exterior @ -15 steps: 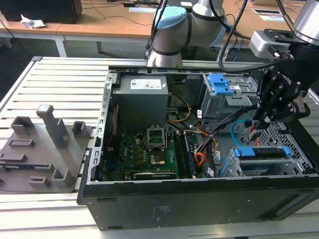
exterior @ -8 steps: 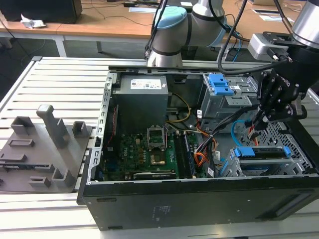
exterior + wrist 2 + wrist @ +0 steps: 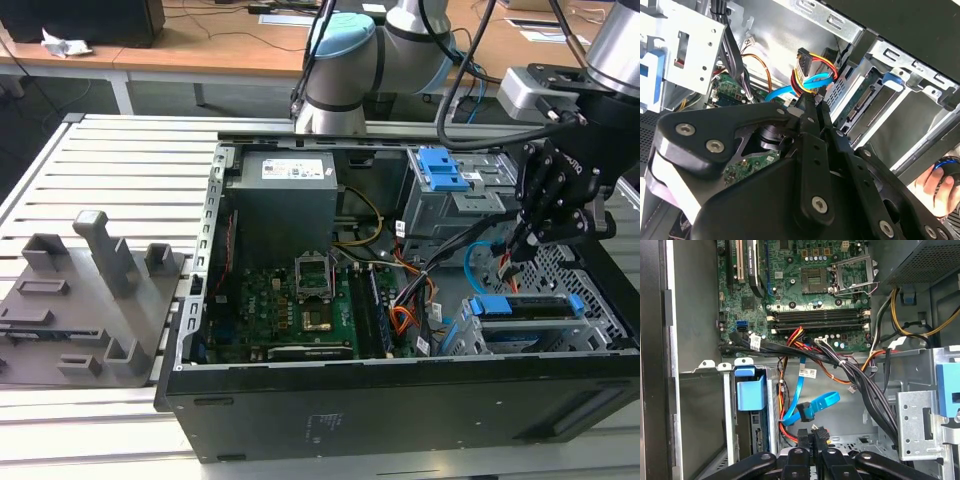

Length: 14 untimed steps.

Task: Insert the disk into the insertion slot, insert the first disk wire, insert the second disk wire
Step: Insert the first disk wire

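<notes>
Hanging closed beside the insertion slot (image 3: 729, 410), the end effector (image 3: 811, 436) sits just beside the blue cable (image 3: 806, 412)

Robot arm (image 3: 400, 40) of silver-grey tubes, with a pale blue cap (image 3: 345, 45) on its rounded joint. Black cables (image 3: 455, 75) hang beside it at the far right of the exterior view. A pale grey box (image 3: 530, 90) sits at the wrist. The gripper (image 3: 520, 245) is matt black. Both wrist views show flat hinged link bars pinned with round silver screws (image 3: 820, 204), and one side plate has a pale grey edge.
</notes>
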### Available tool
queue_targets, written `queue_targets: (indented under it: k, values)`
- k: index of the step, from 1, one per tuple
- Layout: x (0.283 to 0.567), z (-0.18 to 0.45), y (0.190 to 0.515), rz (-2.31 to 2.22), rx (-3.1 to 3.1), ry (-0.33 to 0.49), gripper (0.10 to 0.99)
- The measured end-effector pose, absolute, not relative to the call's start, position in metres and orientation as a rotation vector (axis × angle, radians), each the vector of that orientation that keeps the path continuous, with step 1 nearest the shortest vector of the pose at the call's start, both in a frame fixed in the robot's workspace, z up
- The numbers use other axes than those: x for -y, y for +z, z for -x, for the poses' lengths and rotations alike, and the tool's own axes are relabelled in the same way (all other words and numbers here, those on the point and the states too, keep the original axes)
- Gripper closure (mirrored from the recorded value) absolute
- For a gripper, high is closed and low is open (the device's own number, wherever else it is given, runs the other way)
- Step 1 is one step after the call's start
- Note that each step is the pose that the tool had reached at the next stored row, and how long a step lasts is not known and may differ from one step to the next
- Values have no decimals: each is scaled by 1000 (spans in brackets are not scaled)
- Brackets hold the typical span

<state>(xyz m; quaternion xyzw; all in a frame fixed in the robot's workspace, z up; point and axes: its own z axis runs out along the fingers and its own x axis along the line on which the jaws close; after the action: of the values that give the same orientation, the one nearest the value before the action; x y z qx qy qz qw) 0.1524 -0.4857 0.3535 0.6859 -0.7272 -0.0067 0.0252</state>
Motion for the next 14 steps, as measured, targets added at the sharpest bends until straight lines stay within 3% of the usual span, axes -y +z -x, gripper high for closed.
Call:
queue_targets:
  k: [14]
  values:
    - [500,-154,354,-2121,2249,-21,925]
